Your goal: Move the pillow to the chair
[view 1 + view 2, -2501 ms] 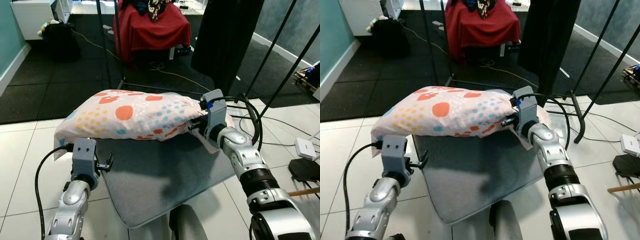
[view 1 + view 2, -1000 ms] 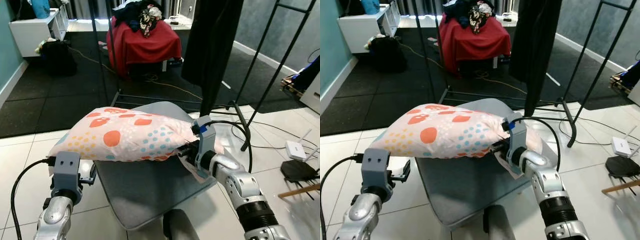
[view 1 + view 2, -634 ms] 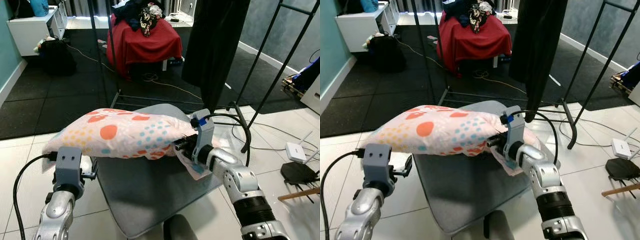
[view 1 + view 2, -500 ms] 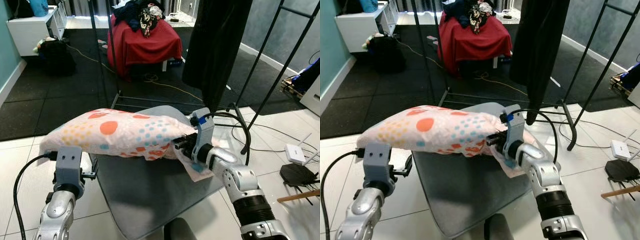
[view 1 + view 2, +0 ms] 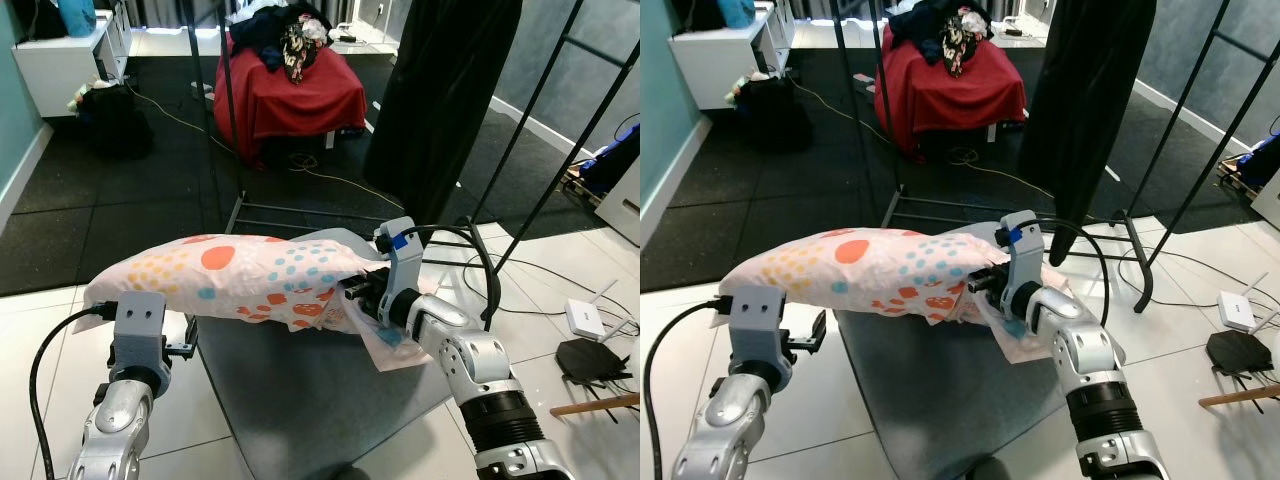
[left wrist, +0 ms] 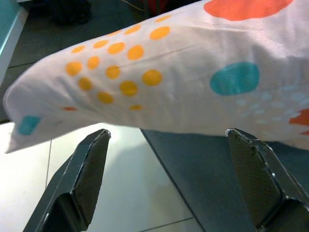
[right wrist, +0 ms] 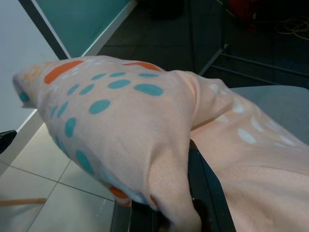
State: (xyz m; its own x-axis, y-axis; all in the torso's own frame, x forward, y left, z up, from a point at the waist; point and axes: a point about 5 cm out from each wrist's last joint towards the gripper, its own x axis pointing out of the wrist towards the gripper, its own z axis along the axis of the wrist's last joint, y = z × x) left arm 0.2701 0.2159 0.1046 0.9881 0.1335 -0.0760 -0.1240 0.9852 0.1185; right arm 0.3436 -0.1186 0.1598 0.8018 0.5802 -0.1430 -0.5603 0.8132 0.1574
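Compared with a couple seconds back, the pillow [image 5: 245, 281] sits higher, its left end still sticks out past the edge of the grey chair [image 5: 300, 400] seat and hangs over the white floor tiles [image 5: 40, 350], and the whole view has swung up a little, so the camera moved too. Pillow is the pinkish one with orange and teal dots, stretched across the back part of the seat, held up rather than lying flat. Right end effector [image 5: 355, 291] is clamped onto the pillow's right end, with the fabric bunched up around the black fingers [image 7: 203, 191] in the right wrist view and a loose flap of pillowcase drooping onto the seat next to it. Left end effector [image 6: 169, 179] has its fingers spread wide apart just under the pillow's left end, gripping nothing, tips close to the underside of the fabric; can't tell if they actually touch. Behind the chair there's a black metal rack [image 5: 560, 120] with a dark garment [image 5: 440, 90] hanging on it, and further back a red-covered piece of furniture [image 5: 290, 95] with clothes piled on top.
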